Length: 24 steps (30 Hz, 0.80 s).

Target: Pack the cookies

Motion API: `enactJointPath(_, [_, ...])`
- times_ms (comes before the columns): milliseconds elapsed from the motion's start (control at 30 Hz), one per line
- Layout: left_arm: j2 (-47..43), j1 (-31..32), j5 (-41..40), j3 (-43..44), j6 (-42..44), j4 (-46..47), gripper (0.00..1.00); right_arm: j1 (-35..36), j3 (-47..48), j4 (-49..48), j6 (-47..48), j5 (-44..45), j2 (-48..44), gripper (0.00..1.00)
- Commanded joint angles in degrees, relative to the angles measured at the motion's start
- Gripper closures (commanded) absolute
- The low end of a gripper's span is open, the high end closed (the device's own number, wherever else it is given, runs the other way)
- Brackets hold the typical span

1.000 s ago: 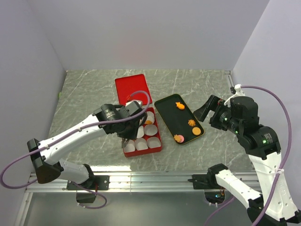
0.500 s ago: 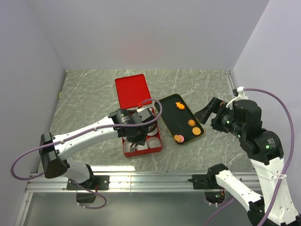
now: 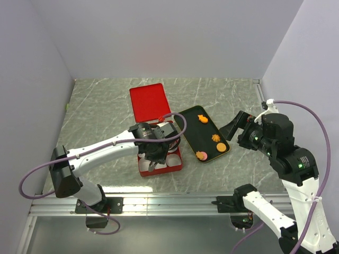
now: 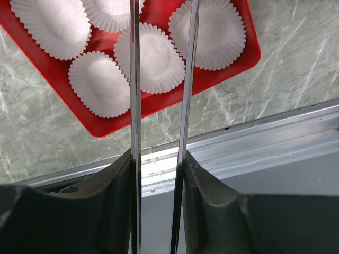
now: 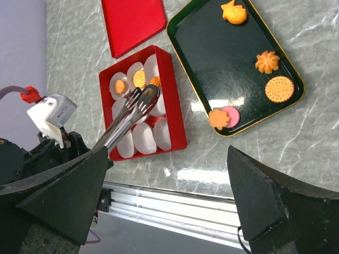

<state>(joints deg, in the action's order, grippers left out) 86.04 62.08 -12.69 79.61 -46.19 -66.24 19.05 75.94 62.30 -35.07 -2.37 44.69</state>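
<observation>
- Your left fingers [image 3: 153, 152] are clamped on a pair of metal tongs [image 5: 130, 119], which stick out over the red box [image 5: 179, 106]. That box sits mid-worktop [image 3: 95, 116], toward the near edge.
- The tong tips end up over the far half of the box, right by the cookies [image 5: 139, 79] already in there. I can't tell if the tips are touching one.
- I count three orange cookies in the box, each in a white paper cup [image 4: 100, 84] along the far end. The cups nearer the near edge look empty.
- Five more cookies are on the dark tray [image 5: 222, 63] just right of the box. There's an irregular orange one at the far end and a flower-shaped and a round one by the right rim. A pink one sits at the near end, touching another orange one.
- The red lid [image 5: 132, 21] lies flat behind the box, toward the far edge.
- Your right fingers [image 3: 237, 128] are spread wide with nothing in them, hovering over the right side of the worktop just beside the tray.
</observation>
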Motion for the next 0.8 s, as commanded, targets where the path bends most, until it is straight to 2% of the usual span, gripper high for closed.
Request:
enactJointPath(0, [0.35,0.32,0.21,0.81,0.23,1.99,0.67,0.37,0.08,-0.96,0.62,0.96,0.05,0.00])
enactJointPath(467, [0.71,0.32,-0.32,1.68,0.93,1.29,0.55,0.37,-0.97,-1.57,0.53,0.97,0.05,0.00])
enactJointPath(767, [0.80,0.32,-0.49,1.86,1.11,1.02,0.54,0.29,-1.32,-1.92,0.18,0.97,0.05,0.00])
